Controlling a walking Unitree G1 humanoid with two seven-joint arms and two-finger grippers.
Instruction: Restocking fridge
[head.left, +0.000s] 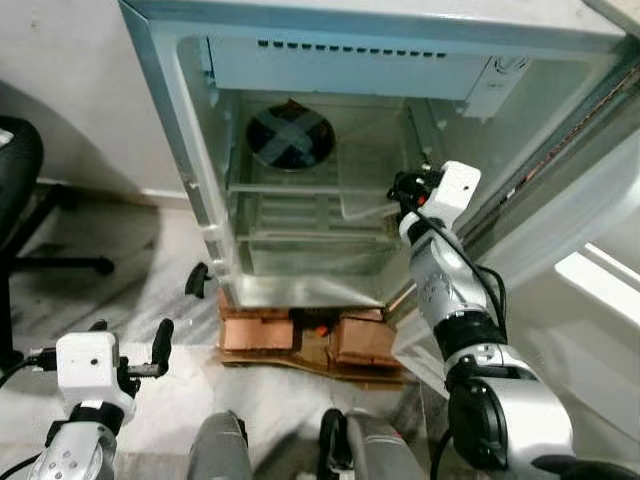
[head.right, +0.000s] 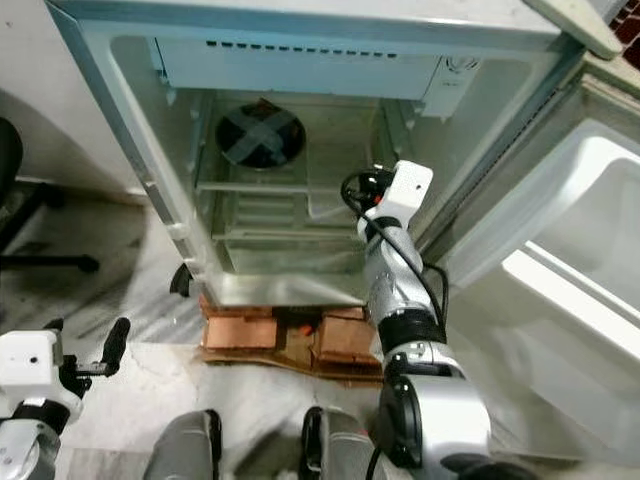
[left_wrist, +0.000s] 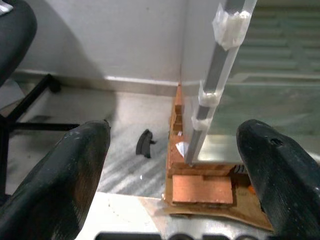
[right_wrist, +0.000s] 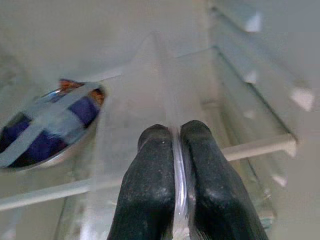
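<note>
Fridge open, standing on bricks. Your left gripper idles low at the fridge's left front corner, fingers spread, empty. Your right gripper is at the right side of the interior, fingers pressed together on the edge of a clear shelf panel. Judgement: keep the panel level and guide it along the side rails.

The pale floor carries flat brown blocks, perhaps bricks, under the open fridge.
</note>
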